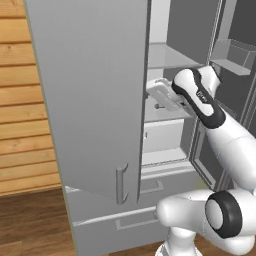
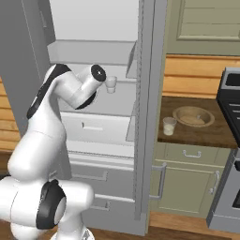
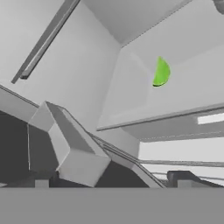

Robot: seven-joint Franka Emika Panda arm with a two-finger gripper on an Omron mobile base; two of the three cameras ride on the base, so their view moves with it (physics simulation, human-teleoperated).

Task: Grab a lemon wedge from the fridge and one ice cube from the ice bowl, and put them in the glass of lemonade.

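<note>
The arm reaches into the open fridge (image 1: 100, 100), its hand between the pale shelves. In the hand view the two dark fingertips of the gripper (image 3: 113, 180) stand far apart near the bottom edge, wide open with nothing between them. Beyond them the lemon wedge (image 3: 161, 72) lies on a pale shelf (image 3: 131, 96), apart from the fingers. Farther right, on the wooden counter (image 2: 206, 133), the glass of lemonade (image 2: 168, 126) stands just beside the ice bowl (image 2: 193, 116). No writing can be read anywhere.
</note>
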